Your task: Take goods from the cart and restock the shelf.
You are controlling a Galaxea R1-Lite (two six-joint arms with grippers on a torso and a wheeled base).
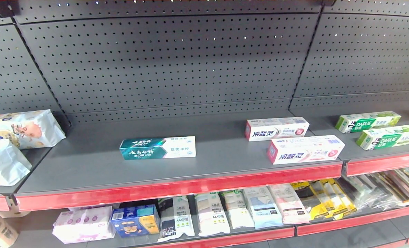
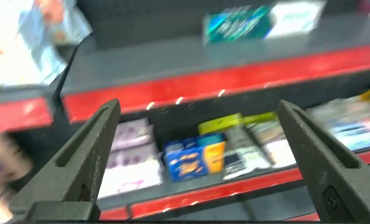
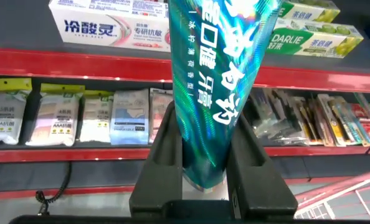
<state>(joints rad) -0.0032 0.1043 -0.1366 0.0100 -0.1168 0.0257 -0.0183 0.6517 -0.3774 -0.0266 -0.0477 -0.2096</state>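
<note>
The right claw (image 3: pixel 207 143) grips a toothpaste box (image 3: pixel 219 74) by its lower end. The box is shiny teal-green with white characters and stands upright before the shelf (image 3: pixel 79 62) with the red edge. The left claw (image 2: pixel 197 109) is wide and holds nothing. A similar teal and white box (image 1: pixel 157 147) lies flat on the shelf.

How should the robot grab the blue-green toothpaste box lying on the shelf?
Probably around its middle, pinching across the narrow width, coming from the front and above. The blue-green toothpaste box lies lengthwise along the shelf, with bare shelf on every side.
</note>
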